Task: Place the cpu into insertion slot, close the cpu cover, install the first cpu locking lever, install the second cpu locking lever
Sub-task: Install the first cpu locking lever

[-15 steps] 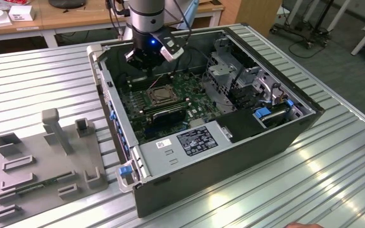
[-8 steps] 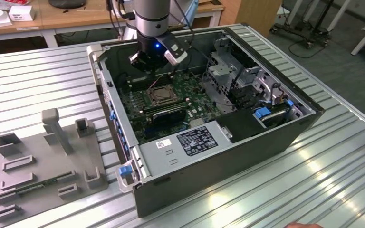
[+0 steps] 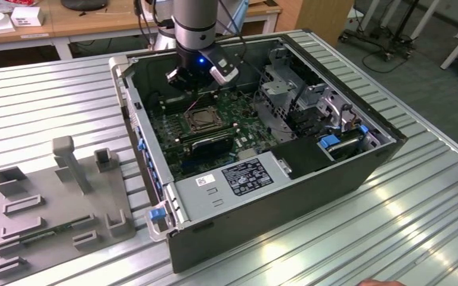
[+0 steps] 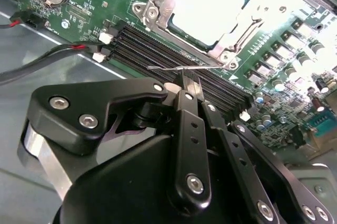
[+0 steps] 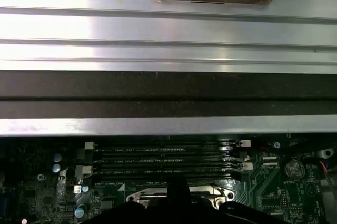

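cpu (image 4: 208, 10) seated in insertion slot (image 3: 200, 120) under cpu cover (image 4: 158, 8) | exterior view: gripper (image 3: 195, 83) above green motherboard (image 3: 237, 113) inside case | second wrist view: fingers (image 4: 188, 89) narrowed together beside thin lever wire (image 4: 179, 67), grip uncertain | first wrist view: memory slots (image 5: 163, 161) beyond slot

The arm (image 3: 191, 21) stands near-vertical, wrist pointing straight down, a blue light glowing on its wrist housing. The black gripper (image 4: 185, 79) hangs below it, fingers (image 4: 189, 129) drawn together at their narrow tips, linkages folded in close.
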You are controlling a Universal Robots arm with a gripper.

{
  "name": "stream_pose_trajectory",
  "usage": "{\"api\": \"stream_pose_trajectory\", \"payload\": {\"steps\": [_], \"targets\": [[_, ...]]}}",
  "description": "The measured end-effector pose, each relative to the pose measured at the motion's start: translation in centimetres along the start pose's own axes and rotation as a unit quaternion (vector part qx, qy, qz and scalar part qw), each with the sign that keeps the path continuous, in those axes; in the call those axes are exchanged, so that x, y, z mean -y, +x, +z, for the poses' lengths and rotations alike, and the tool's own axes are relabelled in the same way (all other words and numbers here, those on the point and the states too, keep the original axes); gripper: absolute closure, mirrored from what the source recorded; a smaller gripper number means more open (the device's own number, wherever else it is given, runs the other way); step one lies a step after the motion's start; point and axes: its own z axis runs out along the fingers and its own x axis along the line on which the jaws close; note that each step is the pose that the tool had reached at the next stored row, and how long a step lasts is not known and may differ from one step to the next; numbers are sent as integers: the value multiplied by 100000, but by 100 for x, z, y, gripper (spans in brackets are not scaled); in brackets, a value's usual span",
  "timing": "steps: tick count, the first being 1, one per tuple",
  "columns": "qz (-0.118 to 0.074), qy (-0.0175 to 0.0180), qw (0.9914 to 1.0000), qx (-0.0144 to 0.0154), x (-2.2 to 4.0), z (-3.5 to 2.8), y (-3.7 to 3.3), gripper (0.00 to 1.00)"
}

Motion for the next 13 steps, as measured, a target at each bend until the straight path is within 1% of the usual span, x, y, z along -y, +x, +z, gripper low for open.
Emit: {"api": "stream_pose_trajectory", "payload": {"steps": [2,8,9,13], "targets": [[1,-108,100000,-5,2,10,-2,89],[58,-803,99997,-14,6,43,-5,89],[60,-873,99996,-4,6,49,-6,89],[80,-891,99996,-9,14,87,-14,89]]}}
